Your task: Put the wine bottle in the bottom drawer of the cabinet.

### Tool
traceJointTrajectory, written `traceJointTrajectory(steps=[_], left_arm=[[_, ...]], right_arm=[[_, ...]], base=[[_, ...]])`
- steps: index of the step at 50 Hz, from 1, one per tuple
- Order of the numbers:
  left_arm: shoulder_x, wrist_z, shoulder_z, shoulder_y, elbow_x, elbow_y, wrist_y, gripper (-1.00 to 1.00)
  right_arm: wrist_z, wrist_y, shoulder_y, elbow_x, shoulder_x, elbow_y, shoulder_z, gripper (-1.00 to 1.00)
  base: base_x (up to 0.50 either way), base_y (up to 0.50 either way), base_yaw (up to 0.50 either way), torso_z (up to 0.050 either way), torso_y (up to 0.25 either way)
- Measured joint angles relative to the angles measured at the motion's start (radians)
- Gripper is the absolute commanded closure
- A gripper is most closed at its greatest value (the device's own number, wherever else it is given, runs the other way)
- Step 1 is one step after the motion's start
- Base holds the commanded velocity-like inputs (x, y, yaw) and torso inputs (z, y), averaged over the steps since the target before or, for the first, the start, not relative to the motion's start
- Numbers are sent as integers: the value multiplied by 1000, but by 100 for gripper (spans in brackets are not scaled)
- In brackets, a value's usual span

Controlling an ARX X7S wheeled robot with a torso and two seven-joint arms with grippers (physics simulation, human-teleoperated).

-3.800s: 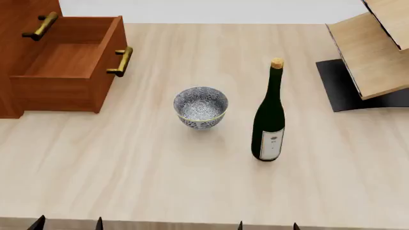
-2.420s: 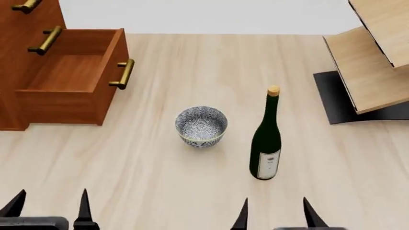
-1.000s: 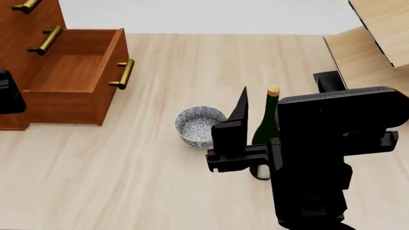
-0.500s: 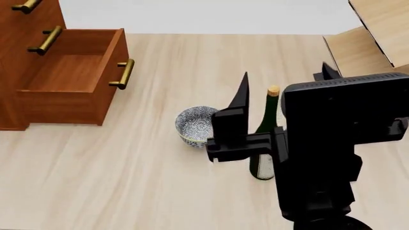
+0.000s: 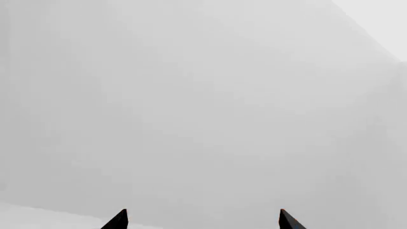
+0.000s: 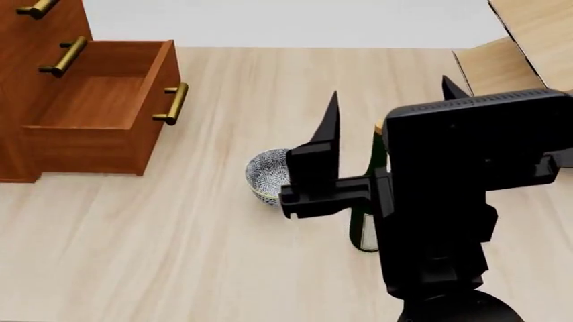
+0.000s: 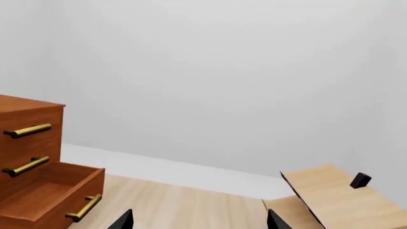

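Note:
The wine bottle (image 6: 361, 231) stands upright on the table, mostly hidden behind my right gripper; only its lower body with the white label and a strip of neck show. My right gripper (image 6: 390, 90) is open, raised in front of the bottle, with its fingers on either side of the bottle's top in the head view. The right wrist view shows it (image 7: 200, 220) open and empty. The cabinet (image 6: 23, 74) is at the far left, its bottom drawer (image 6: 90, 100) pulled open and empty. My left gripper (image 5: 202, 220) is open, facing a bare grey wall.
A blue-patterned bowl (image 6: 266, 176) sits just left of the bottle, partly hidden by the right gripper's finger. A pale wooden rack (image 6: 528, 47) on a black base stands at the far right. The cabinet (image 7: 28, 138) and rack (image 7: 337, 195) also show in the right wrist view.
My right gripper has risen and shifted slightly left, now covering the bottle's cork and more of the bowl. My left arm has left the head view's left edge.

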Motion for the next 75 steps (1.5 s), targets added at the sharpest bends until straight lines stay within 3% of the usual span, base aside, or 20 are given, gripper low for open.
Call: traceJointTrajectory(steps=[22,57,75], left_arm=[[-12,-118,-128,-39,48,-43,169,-100],[-19,-117,-132,-40,45,-54,144,-100],[-25,-113,-122,-37,48,-55,129,-100]], right_arm=[[14,21,20,16,1,-16,1,-100],[32,-1,21,25,36,-9,-46,-100],[37,2,22,38,37,-12,-40,-100]], base=[[0,0,0,0,0],[0,188,0,0,0],[0,266,0,48,0]])
